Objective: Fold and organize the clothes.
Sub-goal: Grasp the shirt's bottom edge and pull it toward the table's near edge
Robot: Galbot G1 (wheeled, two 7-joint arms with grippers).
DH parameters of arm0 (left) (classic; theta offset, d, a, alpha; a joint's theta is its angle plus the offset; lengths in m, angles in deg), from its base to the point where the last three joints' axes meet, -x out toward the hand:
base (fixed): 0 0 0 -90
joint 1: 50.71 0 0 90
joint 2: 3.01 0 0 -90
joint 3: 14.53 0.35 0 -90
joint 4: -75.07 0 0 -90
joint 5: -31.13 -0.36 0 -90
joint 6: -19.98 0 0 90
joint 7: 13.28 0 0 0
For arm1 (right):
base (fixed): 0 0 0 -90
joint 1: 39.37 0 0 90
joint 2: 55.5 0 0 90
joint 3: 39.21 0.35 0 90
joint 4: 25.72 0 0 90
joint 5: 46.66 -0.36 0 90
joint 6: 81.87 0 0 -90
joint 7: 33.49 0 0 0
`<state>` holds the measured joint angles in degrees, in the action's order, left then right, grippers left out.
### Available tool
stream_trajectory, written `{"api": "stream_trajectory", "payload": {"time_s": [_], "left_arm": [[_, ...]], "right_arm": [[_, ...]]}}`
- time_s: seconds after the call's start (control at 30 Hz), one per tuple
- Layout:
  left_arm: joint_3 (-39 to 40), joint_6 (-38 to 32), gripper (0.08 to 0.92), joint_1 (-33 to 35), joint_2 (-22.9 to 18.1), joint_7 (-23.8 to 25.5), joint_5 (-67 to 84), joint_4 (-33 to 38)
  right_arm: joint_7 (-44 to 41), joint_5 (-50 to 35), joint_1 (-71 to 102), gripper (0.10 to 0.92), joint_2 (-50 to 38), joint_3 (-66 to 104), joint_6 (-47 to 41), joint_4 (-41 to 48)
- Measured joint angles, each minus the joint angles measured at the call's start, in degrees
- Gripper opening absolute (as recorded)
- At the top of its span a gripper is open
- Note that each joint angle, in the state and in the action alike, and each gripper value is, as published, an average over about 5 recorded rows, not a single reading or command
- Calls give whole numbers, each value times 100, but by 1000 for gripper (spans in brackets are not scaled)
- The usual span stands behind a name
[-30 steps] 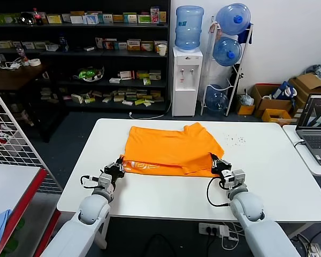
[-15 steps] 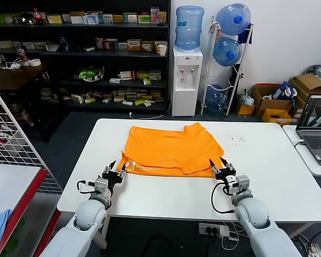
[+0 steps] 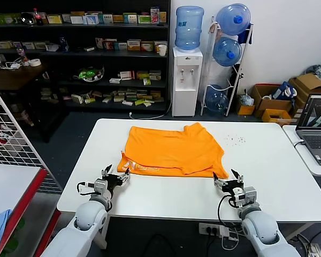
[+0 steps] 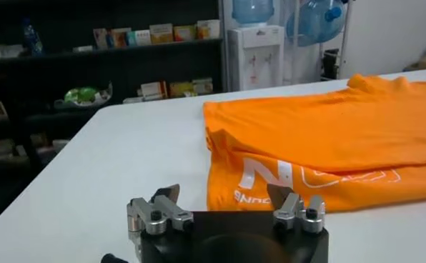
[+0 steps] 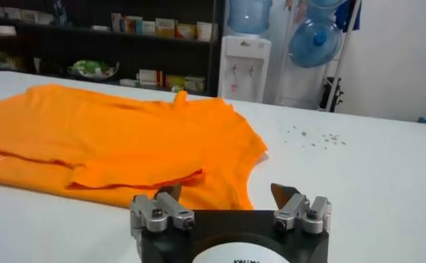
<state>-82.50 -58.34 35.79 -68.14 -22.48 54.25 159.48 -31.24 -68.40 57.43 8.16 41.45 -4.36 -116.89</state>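
**Two empty grippers, shirt half folded**

Both grippers hover low over the white table [image 3: 289, 176], jaws spread wide, holding nothing. Just beyond and inward of the left gripper [image 3: 115, 178] lies the orange T-shirt [image 3: 171, 150], its near edge with the white "N" showing. The right gripper [image 3: 228, 180] sits just off the near right corner. For the next fold, each should probably pinch one layer edge and move evenly together.
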Motion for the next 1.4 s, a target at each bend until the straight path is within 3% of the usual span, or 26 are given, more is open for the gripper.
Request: {"api": "stream_trajectory", "payload": {"time_s": [0.17,0.27,0.8,1.07,1.4], "left_arm": [[-5,7,812,-119,-30,-6,81,-123],[0,29,755,-162,-37,17,118,-183],[-33,231,296,57,175,94,329,36],[-72,260,96,384,353,-10,447,421],[-142,379,89,934,622,-172,610,1122]], "right_arm": [[-2,3,-7,680,47,6,-19,101],[-3,-9,-38,593,66,5,-42,182],[47,-164,25,144,-39,47,-212,197],[160,-268,217,124,-182,118,-340,-96],[345,-365,682,124,-442,257,-515,-686]]}}
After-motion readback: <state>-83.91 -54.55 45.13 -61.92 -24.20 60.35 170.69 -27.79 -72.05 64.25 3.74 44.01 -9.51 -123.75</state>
